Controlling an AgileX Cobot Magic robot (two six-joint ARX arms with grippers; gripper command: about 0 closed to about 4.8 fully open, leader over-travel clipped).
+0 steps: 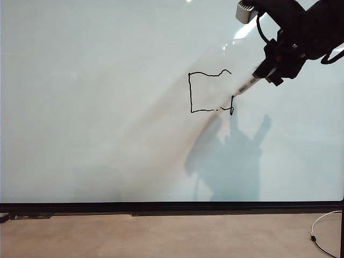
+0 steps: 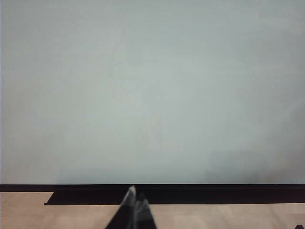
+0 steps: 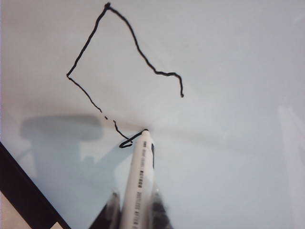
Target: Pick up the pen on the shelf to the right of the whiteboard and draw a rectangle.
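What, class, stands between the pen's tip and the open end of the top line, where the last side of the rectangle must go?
Nothing visible. The right gripper holds the pen, tip on the whiteboard just above the rectangle's lower right corner. Only bare board lies between it and the top line's end. The left gripper sits low by the bottom frame.

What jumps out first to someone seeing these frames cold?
The unfinished black rectangle right of centre on the whiteboard, its right side mostly undrawn. Next, the right gripper reaching in from the upper right, shut on the pen, tip just above the lower right corner. The left gripper sits low by the board's bottom frame.
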